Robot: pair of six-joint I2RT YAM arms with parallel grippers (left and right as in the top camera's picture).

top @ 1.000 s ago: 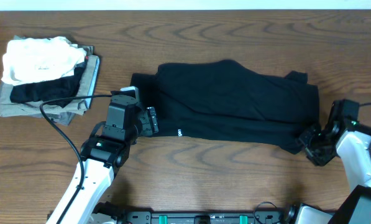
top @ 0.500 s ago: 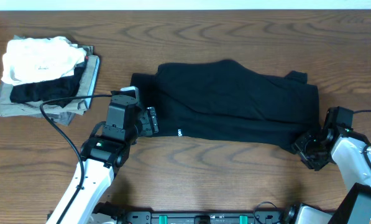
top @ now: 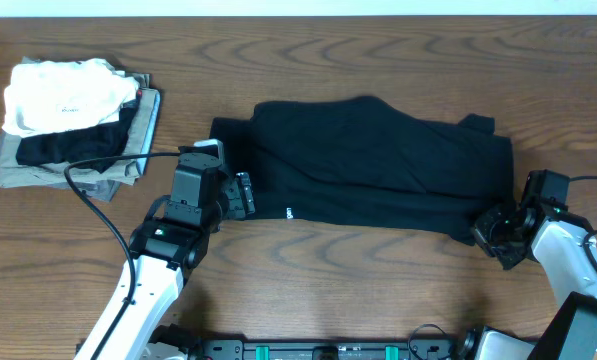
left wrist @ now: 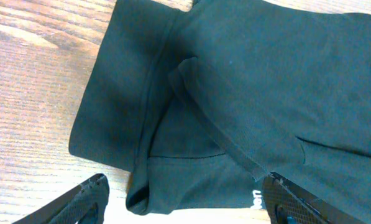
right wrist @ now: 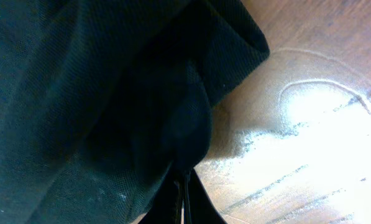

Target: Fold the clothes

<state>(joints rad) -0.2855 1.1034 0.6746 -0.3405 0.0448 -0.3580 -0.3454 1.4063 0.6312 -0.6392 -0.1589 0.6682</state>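
Black T-shirt (top: 378, 165): spread out, loosely folded lengthwise.
Left gripper (top: 248, 194): at the T-shirt's left end, jaws wide apart, holding nothing.
Right gripper (top: 490, 226): jaws closed, pinching the T-shirt's lower right corner.

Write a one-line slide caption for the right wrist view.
Right pincer shut on an edge of the soft black T-shirt, above the brown wooden table.

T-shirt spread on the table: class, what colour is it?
Plain black; the T-shirt shows best in the overhead view.
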